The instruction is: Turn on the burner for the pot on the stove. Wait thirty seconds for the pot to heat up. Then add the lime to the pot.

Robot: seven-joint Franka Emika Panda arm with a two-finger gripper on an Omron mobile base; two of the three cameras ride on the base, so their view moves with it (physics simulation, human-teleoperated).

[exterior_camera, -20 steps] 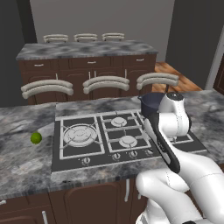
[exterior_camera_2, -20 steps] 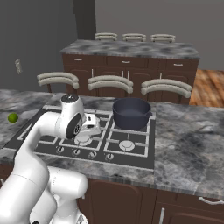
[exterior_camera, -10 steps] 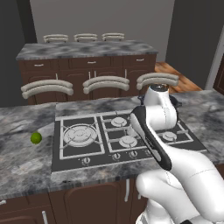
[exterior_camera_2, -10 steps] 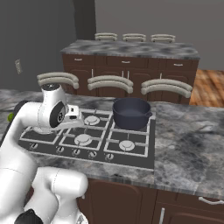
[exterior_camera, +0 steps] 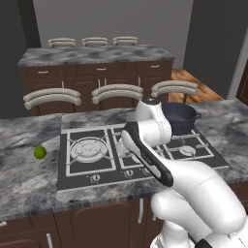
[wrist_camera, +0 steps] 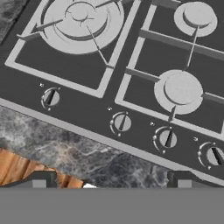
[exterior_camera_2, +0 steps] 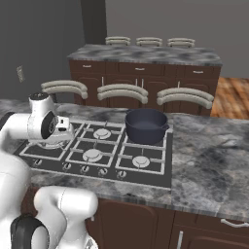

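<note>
Pot (exterior_camera: 179,117), wide, round and dark blue-black, sits on the back right burner of the flat black gas stove (exterior_camera: 87,169) in the left base view, while the small yellow-green lime (exterior_camera: 40,153) lies on the grey marbled table (exterior_camera: 24,184) just left of the cooktop, well apart from the pot.

Right base view: the white arm bends over the stove's (exterior_camera_2: 146,179) left side; the pot (exterior_camera_2: 146,126) stands clear at the back.

Hand view: two dark fingers (wrist_camera: 41,179) rise wide apart, holding nothing, above the table edge (wrist_camera: 65,144) and a row of small round knobs (wrist_camera: 122,123).
</note>
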